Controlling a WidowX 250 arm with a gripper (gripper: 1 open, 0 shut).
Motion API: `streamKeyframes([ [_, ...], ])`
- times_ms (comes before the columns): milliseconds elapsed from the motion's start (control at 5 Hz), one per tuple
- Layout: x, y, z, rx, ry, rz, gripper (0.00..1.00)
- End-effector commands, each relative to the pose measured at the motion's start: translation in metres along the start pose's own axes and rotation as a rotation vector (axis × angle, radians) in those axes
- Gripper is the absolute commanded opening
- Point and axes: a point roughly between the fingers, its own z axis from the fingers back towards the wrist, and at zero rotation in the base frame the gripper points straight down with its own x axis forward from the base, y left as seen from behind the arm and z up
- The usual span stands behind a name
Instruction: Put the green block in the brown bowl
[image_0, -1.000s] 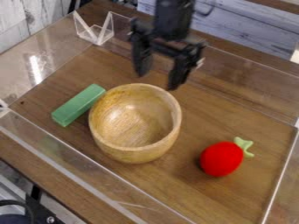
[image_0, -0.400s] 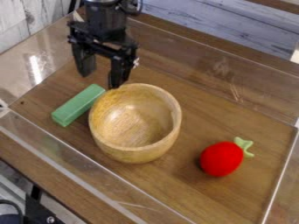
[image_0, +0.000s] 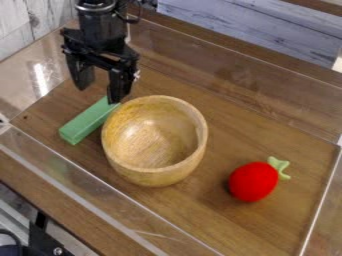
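Green block: the green block (image_0: 86, 120) lies flat on the tabletop (image_0: 254, 110) at the left, its length slanting from near left to far right, its far end close to the bowl; it is outside the bowl, so the main part of the task is undone

Jaws: released, standing wide apart with nothing between them, above the far end of the block; whether either tip touches the block or the wood I cannot tell

Arm: the dark robot arm (image_0: 99, 24) reaches in from the far side, left of the middle, and points down toward the block

Brown bowl: the brown bowl (image_0: 154, 179) sits upright just to the right of the block, its mouth up and the block not in it; it looks ready to receive the block as it is

Red toy: the red toy (image_0: 251, 182) with its green stem rests at the near right, well apart from the block; it has no part in this task

Done: at most the approach, by my judgement, as the jaws are open and close to the block

Left: line up over the block, lower, close on it, lift it past the bowl's rim, carry it right and let it go inside
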Motion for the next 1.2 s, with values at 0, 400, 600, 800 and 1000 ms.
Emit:
streamKeyframes([
  [0,0.006,0.012,-0.004,0.007,-0.034,0.003,1.00],
  [400,0.015,0.028,-0.028,-0.012,-0.049,0.011,1.00],
  [600,0.019,0.035,-0.038,-0.021,-0.053,0.011,1.00],
  [800,0.024,0.041,-0.046,-0.029,-0.053,0.004,1.00],
  [1000,0.028,0.045,-0.054,-0.035,-0.049,0.003,1.00],
])
